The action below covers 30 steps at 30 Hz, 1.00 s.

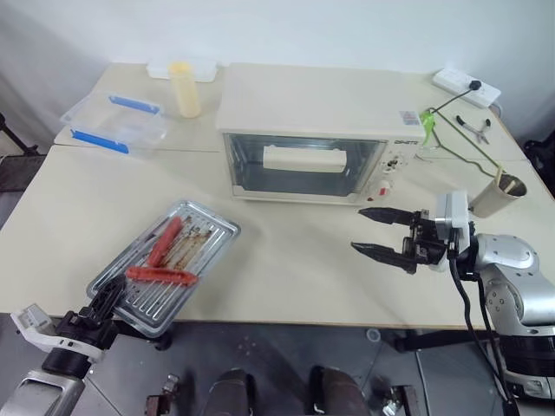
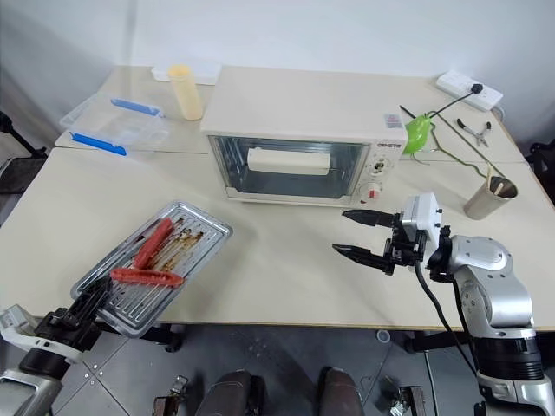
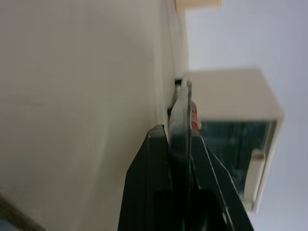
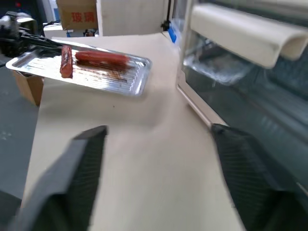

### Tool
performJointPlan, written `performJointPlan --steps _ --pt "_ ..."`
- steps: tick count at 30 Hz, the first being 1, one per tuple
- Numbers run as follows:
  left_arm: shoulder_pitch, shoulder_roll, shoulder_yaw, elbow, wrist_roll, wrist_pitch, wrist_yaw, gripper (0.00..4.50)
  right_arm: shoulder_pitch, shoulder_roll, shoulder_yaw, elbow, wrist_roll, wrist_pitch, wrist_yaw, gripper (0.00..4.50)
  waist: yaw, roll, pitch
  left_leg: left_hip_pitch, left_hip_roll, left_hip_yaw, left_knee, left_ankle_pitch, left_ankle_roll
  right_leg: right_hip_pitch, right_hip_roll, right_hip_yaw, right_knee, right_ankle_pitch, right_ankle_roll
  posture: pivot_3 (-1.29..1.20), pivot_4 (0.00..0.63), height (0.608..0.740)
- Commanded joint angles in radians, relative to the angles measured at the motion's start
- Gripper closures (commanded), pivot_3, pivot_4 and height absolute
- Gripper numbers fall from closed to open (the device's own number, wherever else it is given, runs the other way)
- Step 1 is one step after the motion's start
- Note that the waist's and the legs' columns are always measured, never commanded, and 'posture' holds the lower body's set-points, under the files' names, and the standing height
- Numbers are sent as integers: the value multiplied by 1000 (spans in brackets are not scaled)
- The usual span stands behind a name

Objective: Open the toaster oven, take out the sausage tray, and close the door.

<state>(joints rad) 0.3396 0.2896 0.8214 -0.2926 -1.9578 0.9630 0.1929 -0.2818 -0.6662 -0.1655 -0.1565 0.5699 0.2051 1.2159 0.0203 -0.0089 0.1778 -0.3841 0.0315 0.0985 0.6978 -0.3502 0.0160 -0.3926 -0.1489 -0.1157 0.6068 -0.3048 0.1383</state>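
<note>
Silver and grease-marked, the sausage tray [image 1: 166, 262] hangs over our table's [image 1: 295, 269] front edge near its left corner, our left gripper [image 1: 106, 301] clenched on its rim. Our right gripper [image 1: 375, 232] hovers released before the toaster oven [image 1: 316, 130], whose door [image 1: 303, 166] is shut.

Cream counter [image 1: 286, 277] against plain white wall [image 1: 347, 30].
Made of two panels joined with a seam near the left back. Lit evenly, without hard shadows. Grey tiled floor [image 1: 260, 347] below front edge. Cardboard box [image 4: 79, 17] in room behind.
</note>
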Motion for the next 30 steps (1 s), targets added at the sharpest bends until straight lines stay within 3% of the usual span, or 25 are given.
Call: performJointPlan --steps 1,6,15,23,30 --pt "-23 52 -10 43 -14 53 -39 4500 21 -24 -36 -38 10 -40 12 11 0 0 0 0 0 0 0 0 0 0 0 0 0 0 0 0 150 740" --pt "-173 115 -103 130 -14 131 -34 4500 96 -72 -80 -60 -1 -48 -8 11 10 0 0 -1 -1 -3 1 0 0 1 0 2 1 0 0 0 150 740" --pt "-288 188 -183 174 -14 227 -91 4500 250 -85 -161 -117 1 -57 -56 11 -3 0 -1 1 0 -1 -1 0 -1 0 1 3 1 0 0 0 150 740" --pt "-333 394 -310 235 -14 330 -227 4500 371 -70 -202 -148 -2 -104 -85 11 5 1 -1 2 -1 0 -1 0 -1 0 0 5 2 0 0 0 150 740" --pt "-515 411 -447 422 -14 370 -200 4500 423 -80 -229 -185 11 -106 -104 11 9 2 -1 2 -1 0 -1 0 -1 0 1 6 3 0 0 0 150 740"
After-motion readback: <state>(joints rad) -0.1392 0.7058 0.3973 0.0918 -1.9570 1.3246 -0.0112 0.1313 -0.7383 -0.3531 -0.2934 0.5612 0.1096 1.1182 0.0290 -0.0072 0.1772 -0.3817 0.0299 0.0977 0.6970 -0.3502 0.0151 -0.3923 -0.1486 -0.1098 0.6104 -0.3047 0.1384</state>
